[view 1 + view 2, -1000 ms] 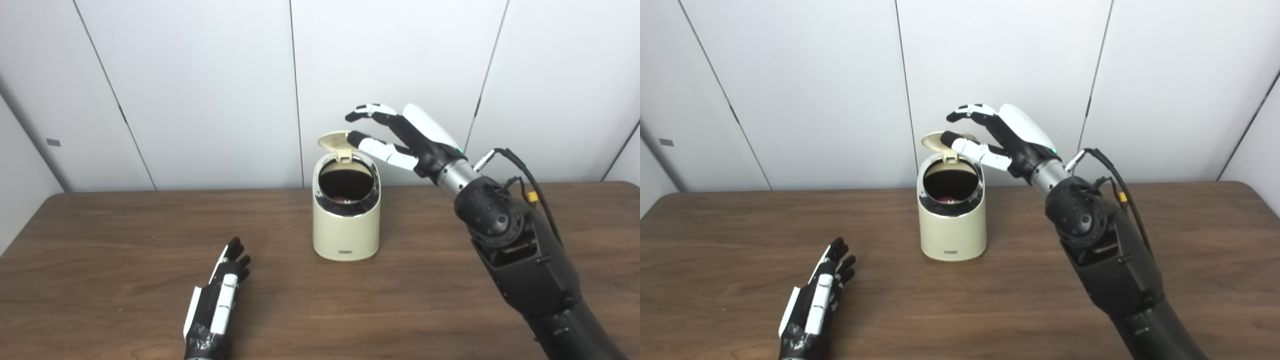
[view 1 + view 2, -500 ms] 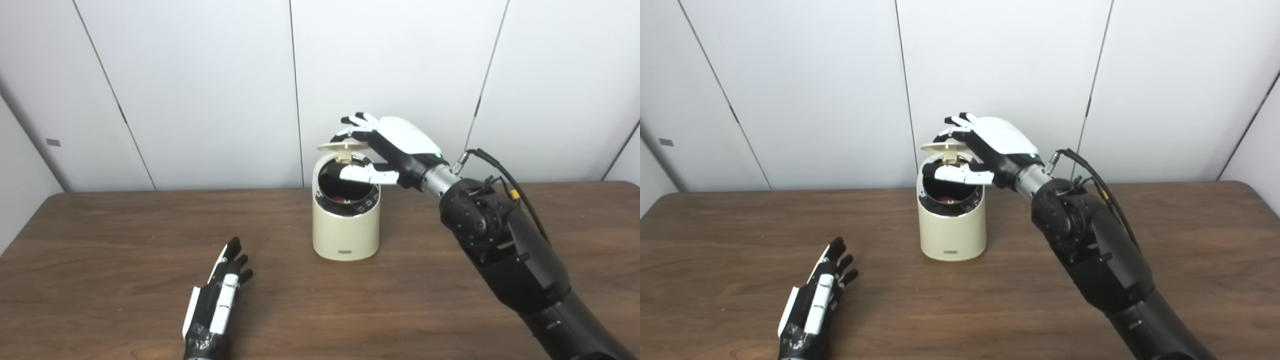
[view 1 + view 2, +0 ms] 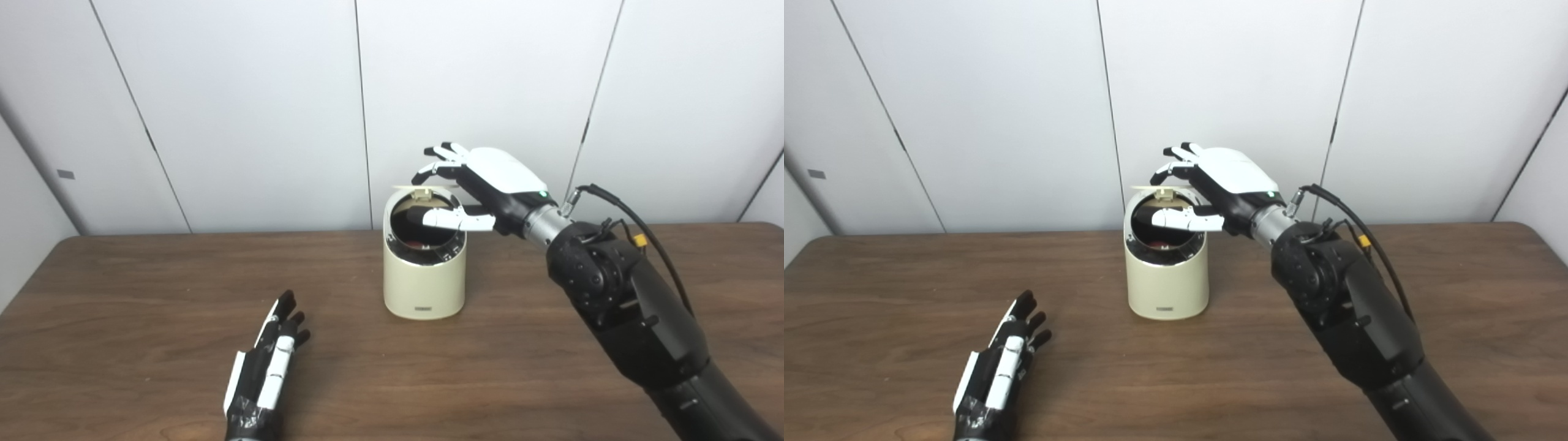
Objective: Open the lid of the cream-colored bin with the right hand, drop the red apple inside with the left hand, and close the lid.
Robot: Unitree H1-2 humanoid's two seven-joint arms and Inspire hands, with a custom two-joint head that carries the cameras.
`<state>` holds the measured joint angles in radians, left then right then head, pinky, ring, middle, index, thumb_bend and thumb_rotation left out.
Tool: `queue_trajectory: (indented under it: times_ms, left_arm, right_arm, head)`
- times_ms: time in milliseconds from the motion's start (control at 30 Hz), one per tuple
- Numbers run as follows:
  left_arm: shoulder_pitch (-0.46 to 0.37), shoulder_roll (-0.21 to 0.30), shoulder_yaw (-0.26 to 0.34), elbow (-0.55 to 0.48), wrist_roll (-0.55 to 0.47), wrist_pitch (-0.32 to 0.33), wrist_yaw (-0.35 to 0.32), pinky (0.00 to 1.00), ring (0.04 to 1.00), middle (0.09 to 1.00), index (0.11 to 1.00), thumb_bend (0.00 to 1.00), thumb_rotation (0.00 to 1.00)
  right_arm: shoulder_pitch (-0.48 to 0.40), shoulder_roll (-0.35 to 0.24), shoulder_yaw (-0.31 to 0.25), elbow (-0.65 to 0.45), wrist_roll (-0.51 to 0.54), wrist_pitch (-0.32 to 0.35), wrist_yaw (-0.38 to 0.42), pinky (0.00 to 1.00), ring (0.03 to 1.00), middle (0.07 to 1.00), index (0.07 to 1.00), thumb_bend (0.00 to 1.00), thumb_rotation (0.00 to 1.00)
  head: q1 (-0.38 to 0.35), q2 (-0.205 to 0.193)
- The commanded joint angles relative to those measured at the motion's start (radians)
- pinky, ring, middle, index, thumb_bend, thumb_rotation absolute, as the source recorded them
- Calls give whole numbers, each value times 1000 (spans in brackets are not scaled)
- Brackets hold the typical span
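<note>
The cream-colored bin stands mid-table with its mouth showing. Its lid is tipped partway down, seen edge-on above the back rim. My right hand hovers over the bin, fingers curled onto the lid's top and thumb stretched across the mouth; it holds nothing. A sliver of the red apple shows deep inside the bin. My left hand hovers above the table at the front left, fingers apart, holding nothing.
The brown wooden table spreads around the bin. White wall panels stand right behind it. A black cable loops off my right forearm.
My right hand has come down and forward over the bin, and the lid has swung partway down. My left hand stays put.
</note>
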<state>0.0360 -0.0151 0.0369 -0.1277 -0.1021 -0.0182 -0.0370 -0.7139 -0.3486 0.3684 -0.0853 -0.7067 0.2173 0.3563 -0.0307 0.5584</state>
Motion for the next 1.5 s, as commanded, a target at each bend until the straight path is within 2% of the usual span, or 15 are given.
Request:
queue_trajectory:
  times_ms: [0,167,300,633,733,900,1267,1467]
  left_arm:
    - [-23,-2,0,-32,-9,-21,0,901,956,985,990,586,758]
    - [-22,-6,-4,-44,-18,-1,-3,886,952,983,984,573,744]
    - [-23,-11,-8,-60,-22,18,-3,870,945,978,978,565,726]
    - [-35,-25,-8,-45,6,-24,18,831,914,951,946,528,605]
    - [-40,-29,-4,-26,12,-58,28,816,898,936,935,524,584]
    - [-46,-35,1,-13,13,-77,44,811,888,928,930,511,574]
    - [-55,-35,16,-10,5,-88,51,798,874,912,917,521,564]
    - [-53,-32,14,-19,15,-84,51,791,868,897,899,541,567]
  right_arm:
    - [-11,-18,-13,-36,-26,-25,-17,910,1000,936,755,518,1000]
    - [21,-24,-10,-40,-37,-33,3,930,1000,938,744,523,1000]
    - [43,-26,2,-26,-48,-66,-4,959,1000,930,730,540,1000]
    - [85,-10,29,3,-90,-103,-14,999,1000,919,744,550,966]
    - [91,-5,34,8,-100,-106,-15,1000,1000,924,750,551,968]
    - [92,-6,40,16,-117,-124,-23,1000,1000,924,749,545,919]
    - [110,-11,42,-34,-161,-85,31,1000,1000,960,728,564,853]
    - [102,-20,72,-29,-219,-85,75,1000,1000,999,725,578,900]
  head:
    - [1,8]
    - [1,9]
    - [-1,13]
    - [6,8]
    - [9,7]
    - [9,6]
    - [11,15]
    - [11,21]
